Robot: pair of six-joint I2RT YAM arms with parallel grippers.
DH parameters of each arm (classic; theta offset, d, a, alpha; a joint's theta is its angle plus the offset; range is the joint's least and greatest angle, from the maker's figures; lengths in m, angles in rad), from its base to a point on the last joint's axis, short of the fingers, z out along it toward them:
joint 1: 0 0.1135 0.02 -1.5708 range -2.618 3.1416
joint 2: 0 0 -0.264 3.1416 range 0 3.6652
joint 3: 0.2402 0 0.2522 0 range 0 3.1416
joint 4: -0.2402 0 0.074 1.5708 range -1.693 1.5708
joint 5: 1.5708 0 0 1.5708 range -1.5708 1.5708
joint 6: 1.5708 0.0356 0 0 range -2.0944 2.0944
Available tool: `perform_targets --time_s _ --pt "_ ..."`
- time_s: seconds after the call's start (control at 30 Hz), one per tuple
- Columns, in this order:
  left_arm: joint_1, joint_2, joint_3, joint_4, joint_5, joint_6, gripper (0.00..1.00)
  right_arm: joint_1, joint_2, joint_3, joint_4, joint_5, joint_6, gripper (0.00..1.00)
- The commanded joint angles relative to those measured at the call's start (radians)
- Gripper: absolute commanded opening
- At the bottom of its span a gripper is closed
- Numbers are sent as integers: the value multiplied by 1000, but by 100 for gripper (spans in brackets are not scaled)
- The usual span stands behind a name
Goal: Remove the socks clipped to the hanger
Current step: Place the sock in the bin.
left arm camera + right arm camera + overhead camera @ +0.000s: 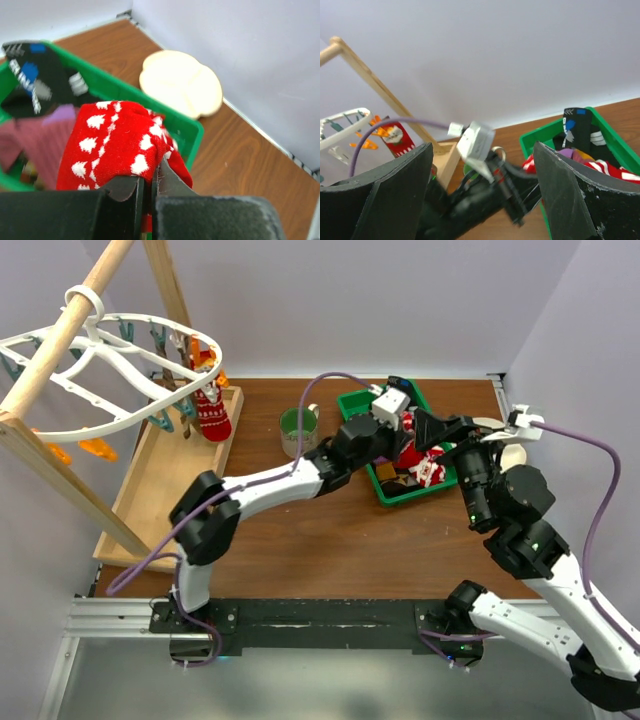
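Brown wood-grain worktop (300, 540) carries it all. At its far left the large white plastic oval hanger (100, 426) hangs on a slanted wooden pole (60, 340). One red-and-white patterned sock (212, 410) is still clipped at its right rim, long axis straight down, well apart from both arms. The green plastic bin (352, 405) of loose socks sits far right. Over it, close to its right wall, the left claw (149, 180) is clenched on a bunched red sock with white shapes (115, 145); releasing there should probably drop it inside, though near the edge. The right claw (482, 150) gapes released and empty, beside the bin. The left arm is likely better placed for the hanger.
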Motion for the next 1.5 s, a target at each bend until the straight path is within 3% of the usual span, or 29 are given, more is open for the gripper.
perform_targets --time_s 0.0,0.1,0.37,0.43,0.6,0.83,1.0,1.47 --pt "51 178 250 74 34 50 0 2 17 25 -59 19 -17 85" --pt "98 329 400 39 73 2 0 0 20 31 -64 13 -20 85" --pt "193 661 577 -39 132 -89 0 2 55 38 -73 -27 -23 85" --pt "198 683 608 -53 145 -96 0 2 77 56 -85 -65 -11 85" --pt "198 640 571 -27 142 -81 5 0 106 62 -85 -99 -5 85" --pt "197 533 487 5 151 -64 31 0 132 77 -83 -119 -10 86" --pt "195 404 321 97 160 -79 49 2 166 125 -80 -153 -8 88" --pt "194 225 116 198 188 -78 57 0 207 133 -65 -184 3 89"
